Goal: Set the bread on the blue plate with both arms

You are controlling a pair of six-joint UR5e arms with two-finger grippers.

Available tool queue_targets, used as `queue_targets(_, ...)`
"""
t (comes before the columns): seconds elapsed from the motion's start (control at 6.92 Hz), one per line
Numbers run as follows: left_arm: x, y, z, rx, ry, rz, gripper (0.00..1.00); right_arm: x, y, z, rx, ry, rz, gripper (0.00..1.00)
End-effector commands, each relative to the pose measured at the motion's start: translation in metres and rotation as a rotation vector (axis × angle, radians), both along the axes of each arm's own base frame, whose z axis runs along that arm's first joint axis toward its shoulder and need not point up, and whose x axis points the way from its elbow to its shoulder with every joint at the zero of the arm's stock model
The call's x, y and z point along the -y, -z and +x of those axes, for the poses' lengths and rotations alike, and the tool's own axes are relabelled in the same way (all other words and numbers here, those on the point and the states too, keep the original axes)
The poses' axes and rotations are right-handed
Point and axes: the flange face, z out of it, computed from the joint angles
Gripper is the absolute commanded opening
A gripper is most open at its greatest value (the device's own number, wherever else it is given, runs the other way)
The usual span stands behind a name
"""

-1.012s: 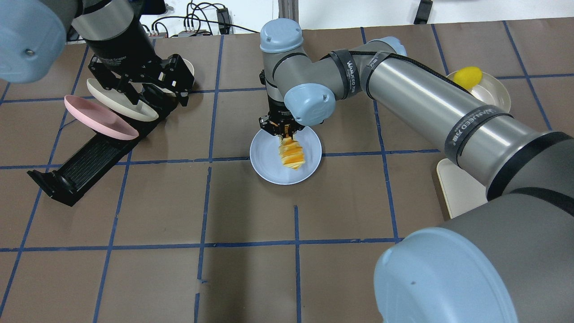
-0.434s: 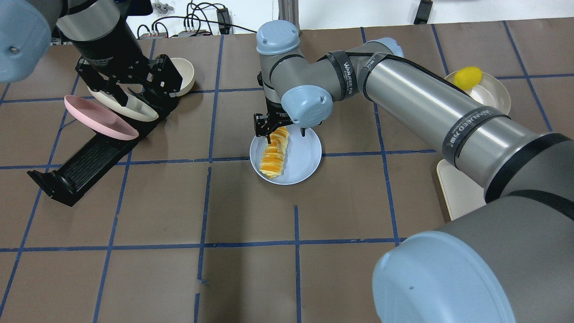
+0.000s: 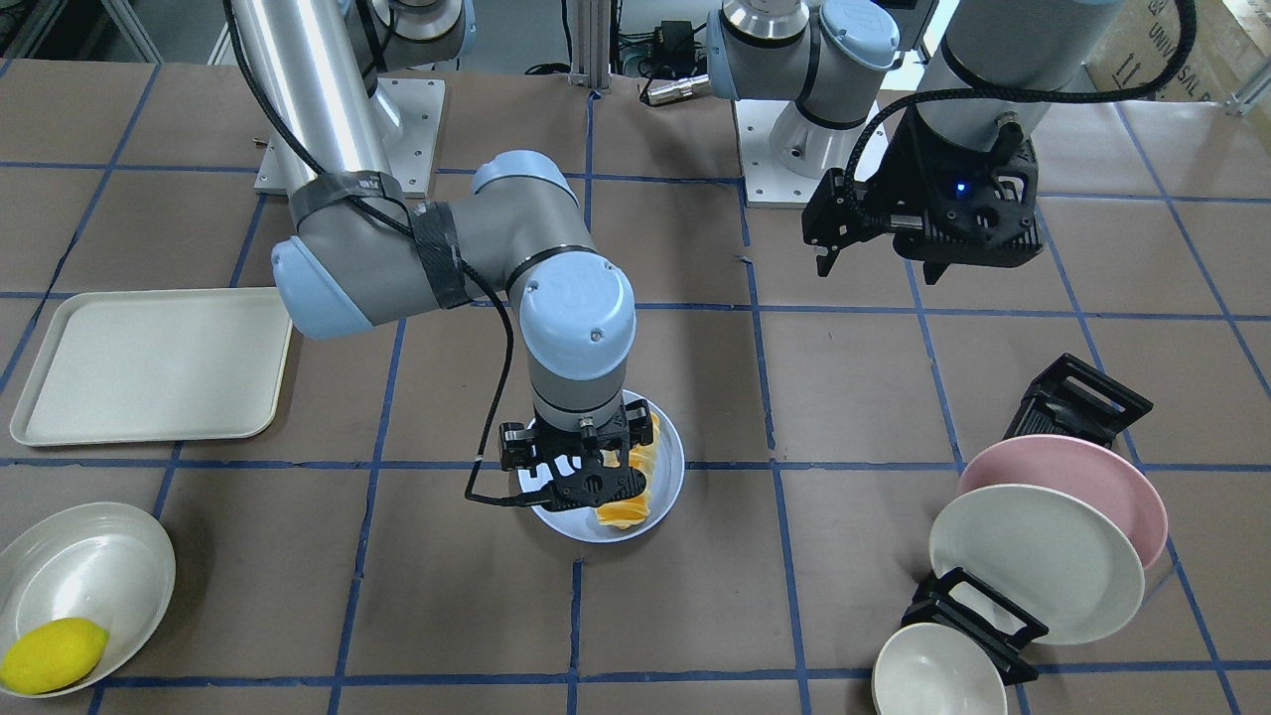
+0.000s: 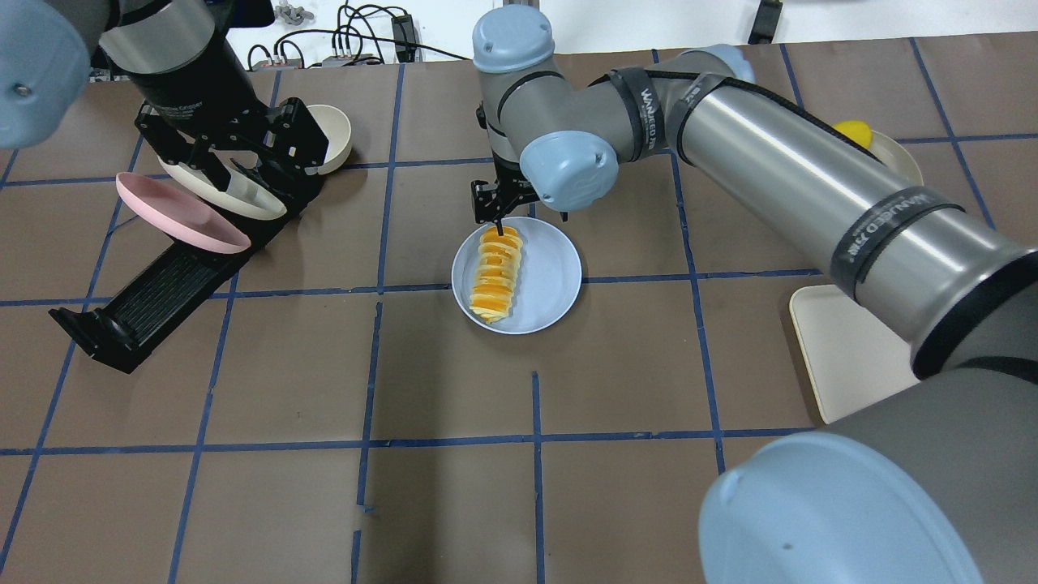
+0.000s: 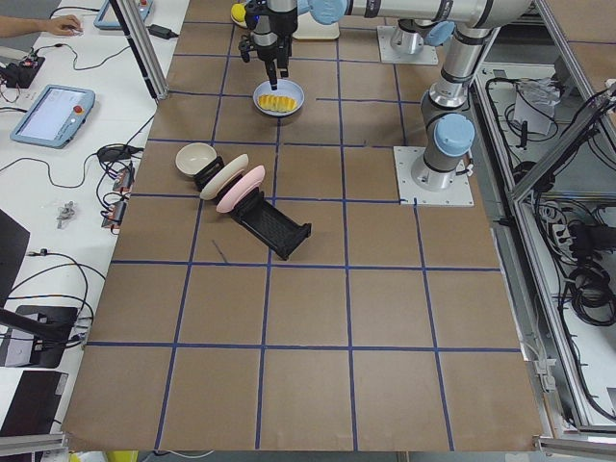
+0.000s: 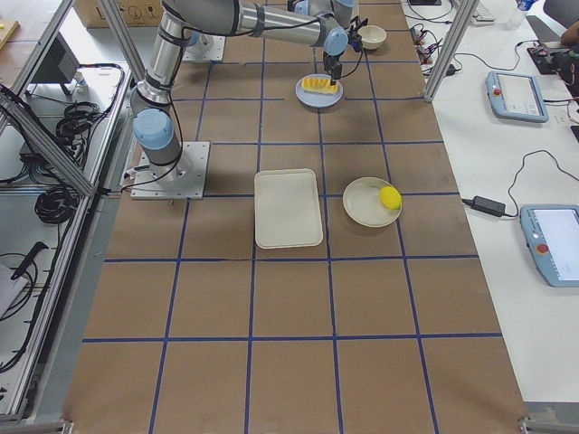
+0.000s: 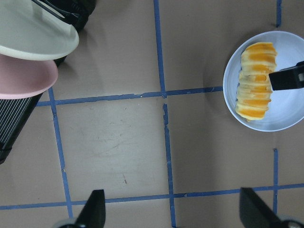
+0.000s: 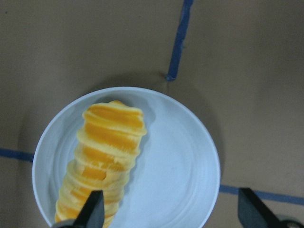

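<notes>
The bread (image 4: 496, 276) lies flat on the left half of the blue plate (image 4: 551, 280) at the table's middle. My right gripper (image 4: 519, 219) hangs open and empty above the plate's far rim, clear of the loaf. In the right wrist view the bread (image 8: 107, 147) lies on the plate (image 8: 175, 166) below the spread fingers (image 8: 91, 211). In the front view the right gripper (image 3: 581, 487) hides part of the bread (image 3: 626, 513). My left gripper (image 4: 259, 166) is open and empty high above the bare table, left of the plate. The left wrist view also shows the bread (image 7: 256, 80).
A black rack (image 4: 154, 292) at the left holds a pink plate (image 4: 178, 212) and an off-white plate (image 4: 231, 195); an off-white bowl (image 4: 332, 134) stands behind it. A lemon (image 3: 52, 655) sits in an off-white bowl (image 3: 89, 566). A cream tray (image 3: 149, 362) lies at the right.
My right gripper has opened and let go of the bread, which has dropped flat onto the plate's left half. The gripper has risen and drawn back. The left arm shifted slightly left.
</notes>
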Motion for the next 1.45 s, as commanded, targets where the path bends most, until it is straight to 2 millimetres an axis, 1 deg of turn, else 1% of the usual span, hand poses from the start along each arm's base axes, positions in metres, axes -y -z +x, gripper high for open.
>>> queue_targets(0.0,0.0,0.001,-0.001,0.0,0.002,0.001,1.0,0.016,-0.102,-0.074,-0.049,0.098,-0.05,1.0)
queue_targets(0.14,0.0,0.001,0.0,0.0,0.0,0.001,1.0,0.012,-0.128,-0.117,-0.067,0.161,0.001,1.0)
queue_targets(0.29,0.0,0.001,0.0,0.0,0.0,0.001,1.0,0.035,-0.144,-0.162,-0.068,0.225,-0.117,1.0)
queue_targets(0.43,0.0,0.001,0.0,0.0,0.0,0.001,1.0,0.033,-0.166,-0.187,-0.062,0.245,-0.146,1.0)
queue_targets(0.58,0.0,0.001,0.0,-0.002,0.0,0.001,1.0,0.006,-0.204,-0.199,-0.068,0.258,-0.183,1.0)
queue_targets(0.72,0.0,0.001,0.0,-0.002,0.0,0.003,1.0,0.001,-0.216,-0.207,-0.058,0.28,-0.215,1.0)
queue_targets(0.87,0.001,0.001,0.0,-0.002,0.0,0.001,1.0,-0.003,-0.217,-0.213,-0.061,0.273,-0.219,1.0)
queue_targets(1.01,0.0,0.001,0.0,-0.002,0.0,0.003,1.0,-0.033,-0.215,-0.208,-0.02,0.241,-0.133,1.0)
queue_targets(1.16,0.0,0.001,0.0,-0.002,0.0,0.001,1.0,-0.06,-0.21,-0.206,-0.006,0.253,-0.085,1.0)
queue_targets(1.3,0.0,0.001,0.0,-0.002,0.0,0.001,1.0,-0.065,-0.205,-0.205,-0.011,0.199,-0.078,1.0)
